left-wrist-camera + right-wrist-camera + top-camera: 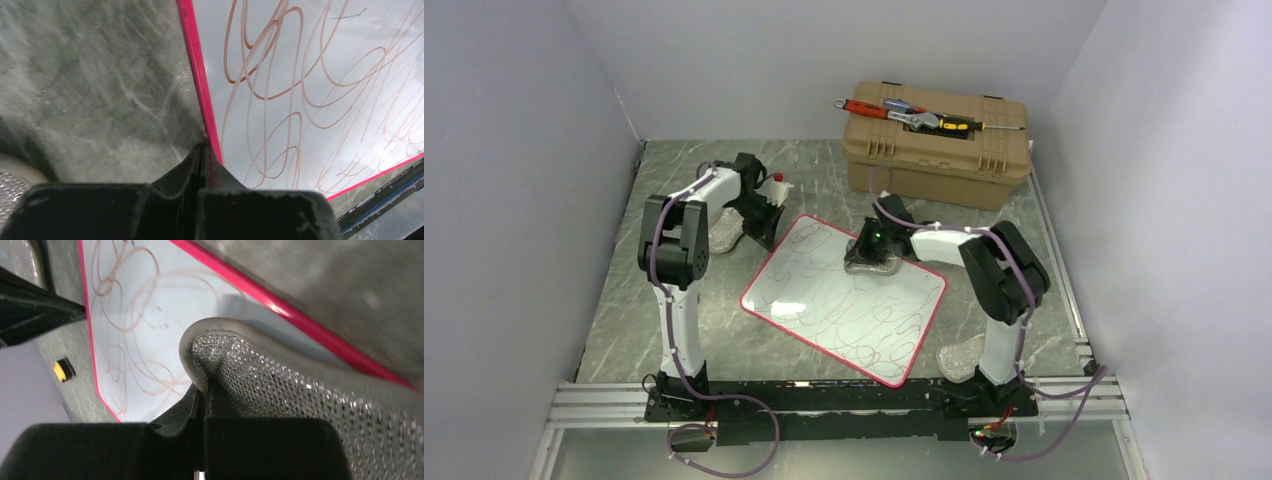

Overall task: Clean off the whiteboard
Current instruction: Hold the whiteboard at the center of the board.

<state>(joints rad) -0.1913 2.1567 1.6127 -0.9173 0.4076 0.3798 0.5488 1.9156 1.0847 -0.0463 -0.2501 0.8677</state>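
Red-rimmed whiteboard (844,300) lies flat and askew at the middle of the grey marbled table (654,310), covered in reddish-brown scribbles (280,75). Left gripper (204,152) is closed on the rim (197,75) at the board's far left edge. Right gripper (204,395) is clamped on a glittery grey pad (310,405) resting on the board near its far edge. Tan toolbox (939,150) stands behind, well apart.
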